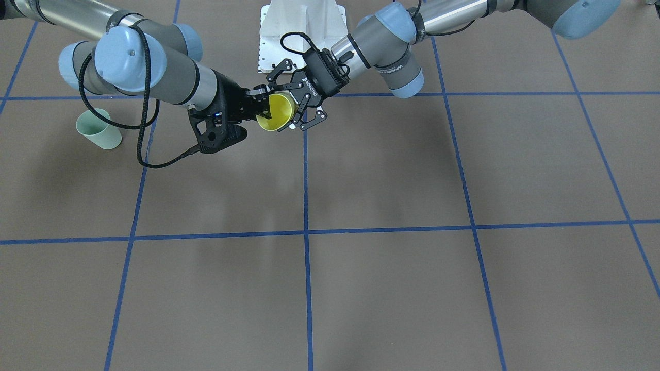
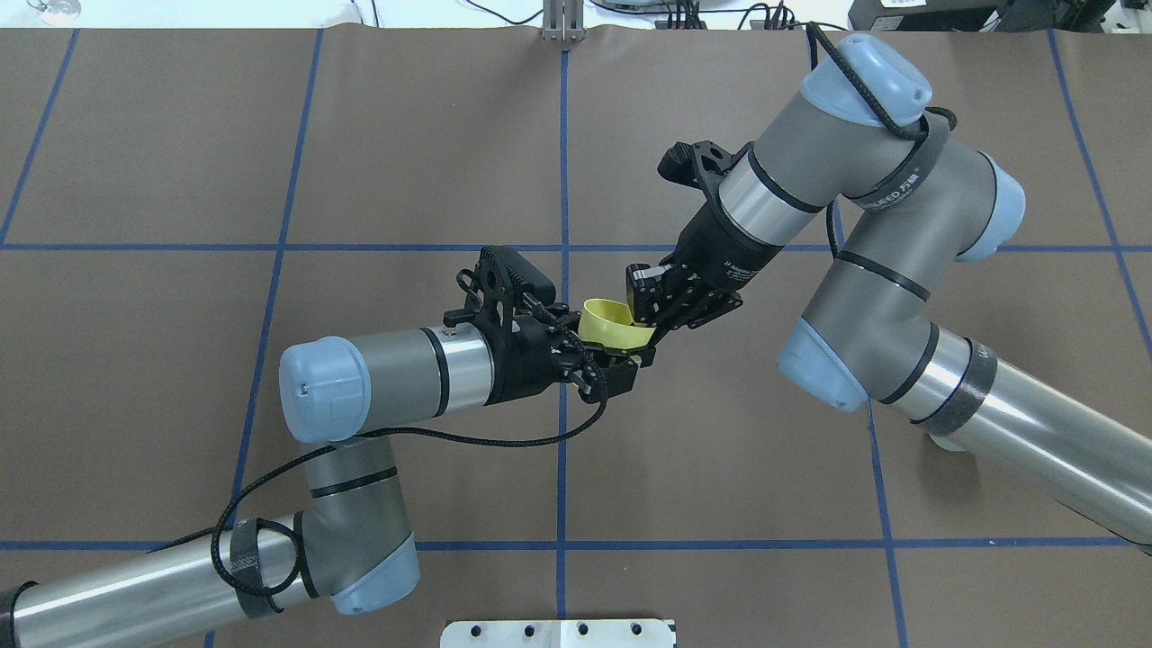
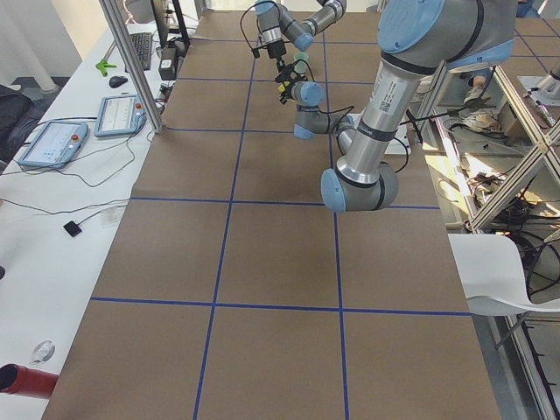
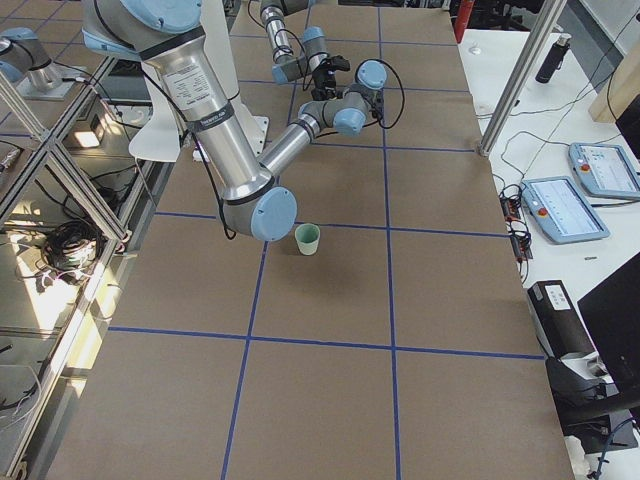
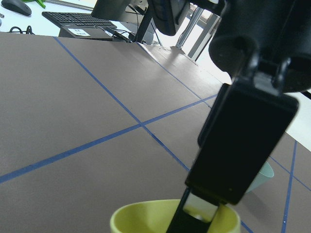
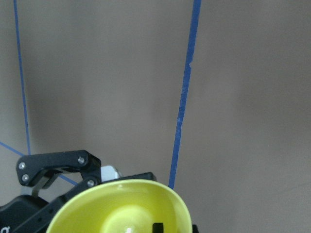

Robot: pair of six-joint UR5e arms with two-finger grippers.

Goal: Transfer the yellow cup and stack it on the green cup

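The yellow cup hangs in the air over the table's middle near the robot, tilted on its side; it also shows in the overhead view. My right gripper is closing on its rim, and the left wrist view shows one finger inside the cup. My left gripper holds the cup. The right wrist view shows the cup with the left gripper's finger beside it. The green cup stands upright on the table, under my right arm and well away from both grippers.
The white robot base plate lies close behind the grippers. Blue tape lines divide the brown table. Both arms meet over the middle line. A desk with teach pendants runs along the table's far side.
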